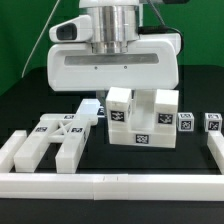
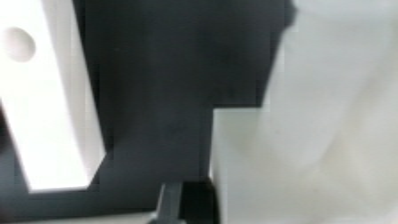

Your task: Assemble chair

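the fingers (image 2: 175,205) show only in the wrist view, as a dark stub at the edge of the picture. they are drawn nearly together with a small gap between them, and the chair is clamped in them. just beside them stands a broad white face (image 2: 311,150), blurred. past a strip of dark table (image 2: 160,90) on the fingers' other side lies a long white bar (image 2: 50,110) with an oval hole near one end.

in the exterior view the fingers are hidden, below the broad white body of the arm (image 1: 112,65) and behind the upper blocks of the chair (image 1: 140,130). the chair hangs from the fingers, held above the table. it is a cluster of chunky matte-white blocks, two upper ones side by side with a gap between them and a lower one in front, each with black-and-white square tags.

farther from the fingers, toward the exterior view's left, a low white piece (image 1: 55,135) with several tags lies flat, two thick prongs pointing at the camera. toward the exterior view's right, well apart from the fingers, stand two small tagged blocks (image 1: 185,122). outermost, long low border bars (image 1: 110,185) edge the table.
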Tool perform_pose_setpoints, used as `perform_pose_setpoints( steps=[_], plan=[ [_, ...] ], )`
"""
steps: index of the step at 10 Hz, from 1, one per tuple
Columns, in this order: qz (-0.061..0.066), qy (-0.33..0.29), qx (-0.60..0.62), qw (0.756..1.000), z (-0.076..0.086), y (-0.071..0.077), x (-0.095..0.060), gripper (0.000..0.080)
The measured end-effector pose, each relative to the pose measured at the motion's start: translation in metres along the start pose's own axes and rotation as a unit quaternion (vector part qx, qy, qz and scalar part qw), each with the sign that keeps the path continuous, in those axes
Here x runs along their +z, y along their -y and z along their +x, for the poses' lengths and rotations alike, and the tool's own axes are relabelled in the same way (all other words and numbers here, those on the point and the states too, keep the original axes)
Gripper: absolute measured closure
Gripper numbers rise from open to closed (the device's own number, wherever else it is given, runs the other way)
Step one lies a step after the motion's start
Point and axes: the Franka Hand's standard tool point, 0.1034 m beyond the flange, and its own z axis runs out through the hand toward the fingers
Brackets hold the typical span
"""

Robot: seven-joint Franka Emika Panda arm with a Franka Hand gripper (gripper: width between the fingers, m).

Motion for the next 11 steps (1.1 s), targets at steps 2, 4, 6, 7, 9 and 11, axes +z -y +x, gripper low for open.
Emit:
perform_pose_setpoints(
  steps=[2, 4, 6, 7, 9, 11],
  plan=[
    [0.005, 0.090, -0.008, 0.996, -0.009, 0.001, 0.001, 0.0763],
    [0.000, 0.222, -0.026, 0.975, -0.028, -0.002, -0.009, 0.0763],
    [-0.011, 0.322, -0.028, 0.946, -0.032, -0.010, -0.009, 0.0763],
    [-0.013, 0.358, -0.022, 0.933, -0.034, -0.011, -0.004, 0.0763],
    [-0.015, 0.366, -0.023, 0.930, -0.027, -0.012, 0.000, 0.0763],
    [-0.014, 0.386, -0.018, 0.922, -0.035, -0.015, 0.004, 0.0763]
  ],
)
